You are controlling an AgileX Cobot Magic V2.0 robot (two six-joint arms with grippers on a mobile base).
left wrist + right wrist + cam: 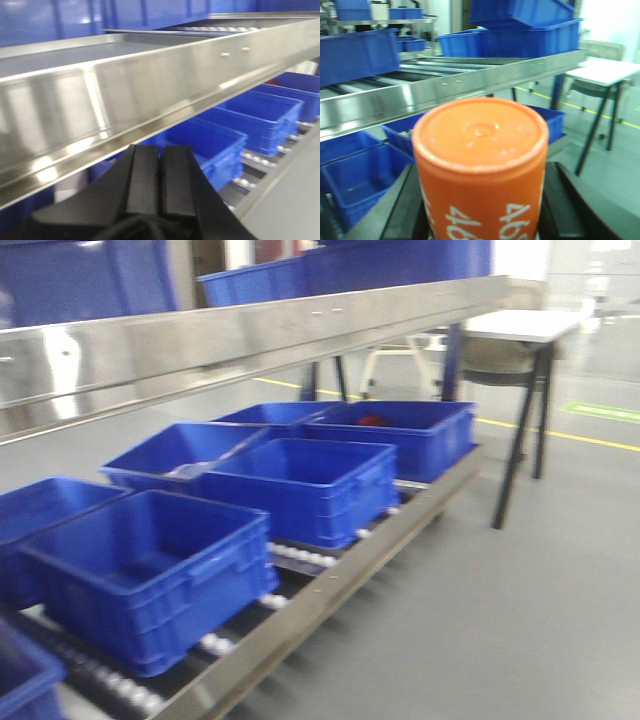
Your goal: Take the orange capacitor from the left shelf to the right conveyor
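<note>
Right pincer (482,207): clamped on the orange capacitor (480,150), with one dark finger (402,210) against each side of the cylinder. The capacitor is upright, its flat top toward the wrist camera. The white digits on its side are cut off by the lower frame edge. It is held in the air in front of the left shelf (470,82), apart from it, with the shelf's steel rail running behind.

Left pincer (160,182): together, the two black pads pressed flat along a thin seam. It hangs just below and in front of the brushed steel rail (150,95).

Front view: the shelf runs diagonally. Its lower level carries blue bins (300,485) in two rows on white rollers (300,558). A far bin holds something red (375,421), too blurred to identify. More bins sit on the upper level.

Past the shelf's far end, a white-topped bench (520,325) with dark legs stands on the grey floor (520,620). A yellow line (560,432) crosses the floor behind it.

All three views are motion-blurred.
</note>
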